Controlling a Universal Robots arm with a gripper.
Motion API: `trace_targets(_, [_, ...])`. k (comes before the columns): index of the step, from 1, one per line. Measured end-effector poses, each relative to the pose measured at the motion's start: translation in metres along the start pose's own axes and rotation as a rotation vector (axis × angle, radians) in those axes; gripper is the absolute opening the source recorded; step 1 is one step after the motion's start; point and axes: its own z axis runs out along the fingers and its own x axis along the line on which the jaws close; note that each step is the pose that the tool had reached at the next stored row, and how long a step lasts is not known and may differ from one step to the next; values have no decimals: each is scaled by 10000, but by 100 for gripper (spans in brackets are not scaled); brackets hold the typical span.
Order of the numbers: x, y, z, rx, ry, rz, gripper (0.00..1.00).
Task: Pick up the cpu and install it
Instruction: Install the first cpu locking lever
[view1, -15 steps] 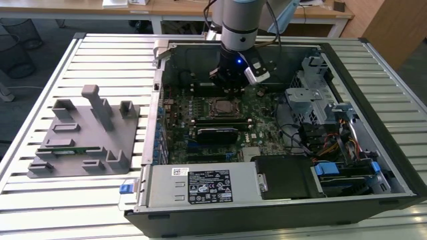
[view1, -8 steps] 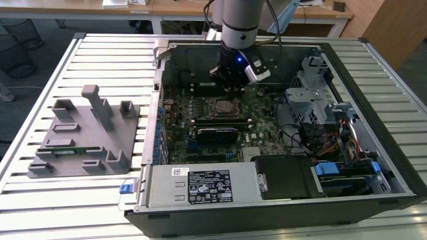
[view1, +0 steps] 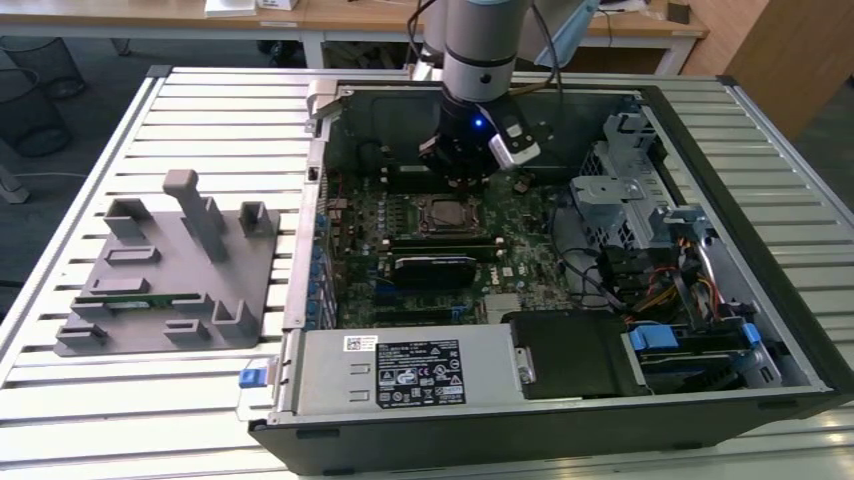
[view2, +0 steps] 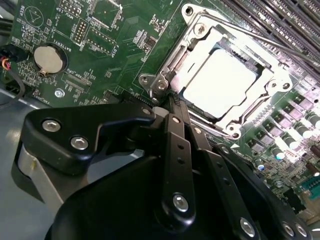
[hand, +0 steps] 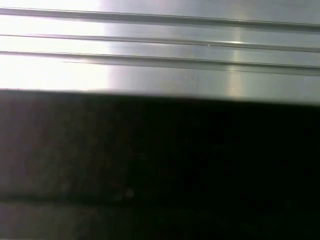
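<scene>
CPU (view2: 220, 84) lies flat in the socket (view2: 170, 65) on the motherboard (view2: 107, 47), silver top up. Gripper (view2: 172, 102) sits just off the socket's edge, at about 7 o'clock from the chip in the second wrist view; jaws together, holding nothing. Computer case (view1: 747, 250) rests on the desk (view1: 214, 100).

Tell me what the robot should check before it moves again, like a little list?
1. The cpu sits inside the socket: ok.
2. The cpu lies flat, not tilted: ok, as far as the second wrist view shows.
3. The tool is off the cpu, beside the socket's corner: ok.
4. The socket's lever is locked down: cannot tell.
5. The tool is inside the open computer case, over the board: ok.
</scene>
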Motion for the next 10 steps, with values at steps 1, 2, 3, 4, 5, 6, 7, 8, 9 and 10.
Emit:
trace_targets(1, [-1, 1, 7, 14, 0, 0, 11])
trace_targets(2, [-1, 1, 13, 20, 0, -1, 11])
trace_targets(3, [-1, 1, 16, 20, -1, -1, 11])
trace_targets(4, [-1, 2, 18, 20, -2, 0, 11])
trace_targets(5, [-1, 2, 17, 19, -2, -1, 11])
trace_targets(6, [-1, 5, 17, 14, -1, -2, 11])
trace_targets(7, [-1, 8, 17, 0, -1, -3, 11])
trace_targets(8, [0, 9, 17, -26, -2, -5, 11])
trace_targets(9, [-1, 12, 18, -63, -3, -7, 11])
trace_targets(10, [-1, 14, 20, -104, -6, -8, 11])
